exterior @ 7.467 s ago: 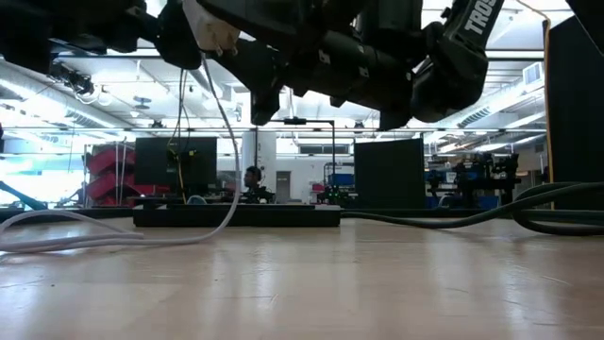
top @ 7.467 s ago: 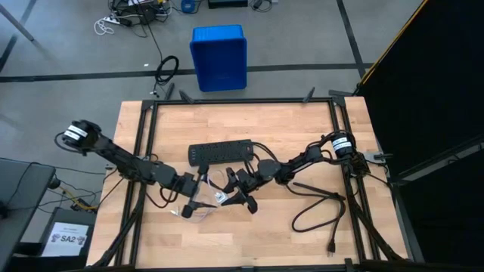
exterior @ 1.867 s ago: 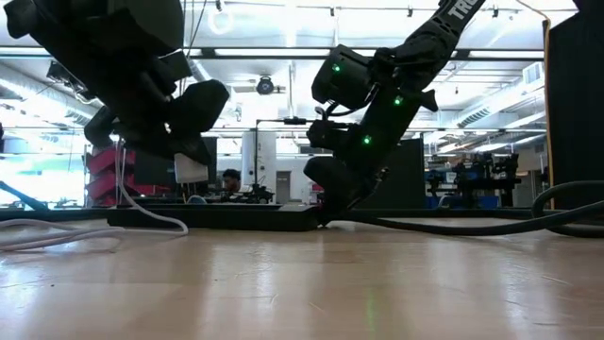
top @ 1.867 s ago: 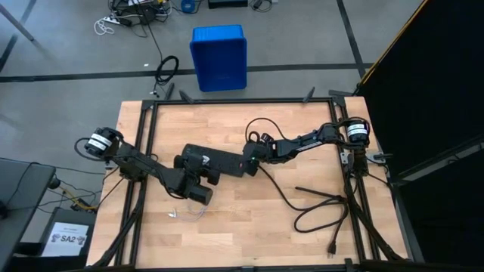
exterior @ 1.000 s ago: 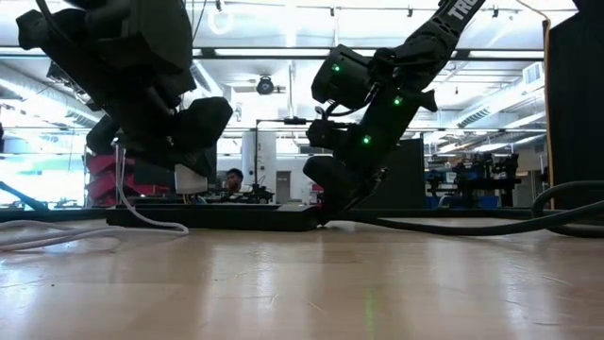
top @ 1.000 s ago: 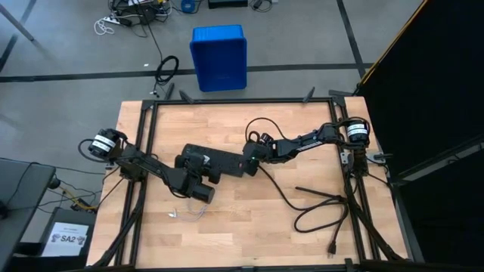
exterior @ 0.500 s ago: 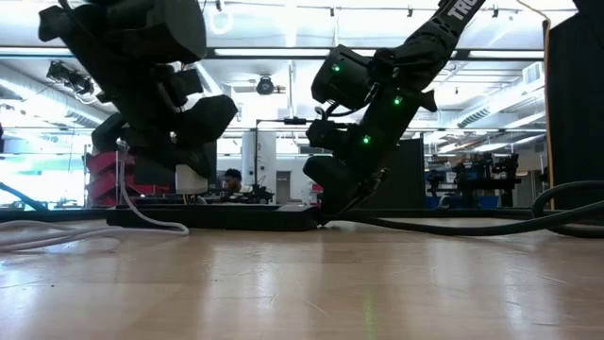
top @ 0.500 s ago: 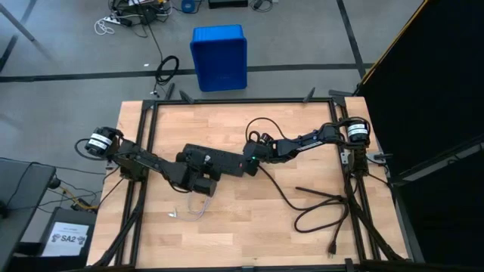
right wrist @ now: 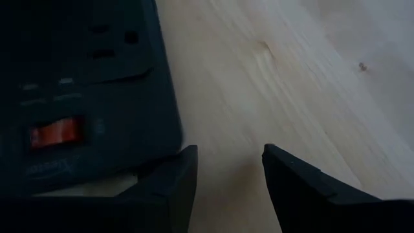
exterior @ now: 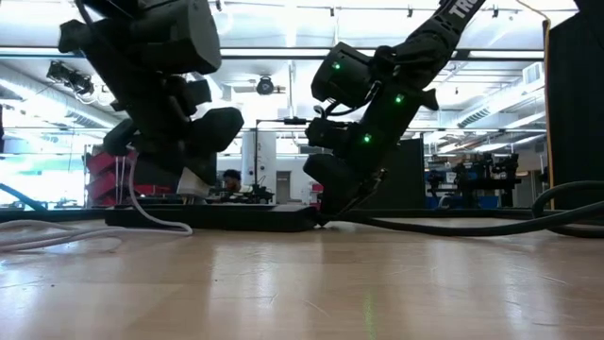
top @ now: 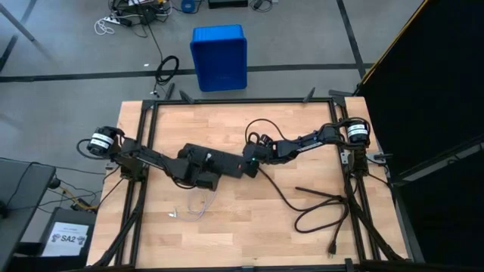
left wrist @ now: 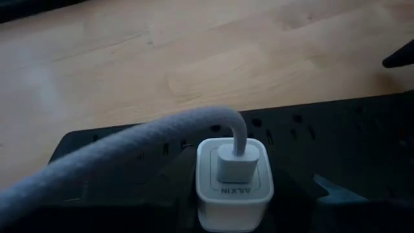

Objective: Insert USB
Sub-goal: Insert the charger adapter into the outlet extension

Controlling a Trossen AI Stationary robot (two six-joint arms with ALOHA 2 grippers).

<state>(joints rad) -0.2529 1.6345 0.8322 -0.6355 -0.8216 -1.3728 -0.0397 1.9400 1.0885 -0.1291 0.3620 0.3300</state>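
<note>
Where the left gripper [top: 206, 180] hangs over the near edge of the black power strip [top: 227, 160], we see it pinching a small white cube adapter [left wrist: 233, 184], its dark fingers flanking the cube in the left wrist view. The USB [left wrist: 123, 156] is a thin whitish-grey cable with a fabric-like, rounded sheath; its small white plug end sits seated in the top face of the adapter, and the cable bends sharply over from there. From above we follow it as a pale, loose squiggle [top: 195, 208] lying on the wooden table [top: 257, 227] just in front of the left gripper. In the low view it drops from the gripper in a curve and trails flat along the tabletop [exterior: 57, 236].

The right gripper [top: 248, 164] is down at the strip's other end, beside the red switch [right wrist: 57, 133]. Its fingers [right wrist: 294, 178] stand apart with bare table between them, holding nothing we can see. A thick black power cord [top: 321, 208] loops on the right side of the table.
</note>
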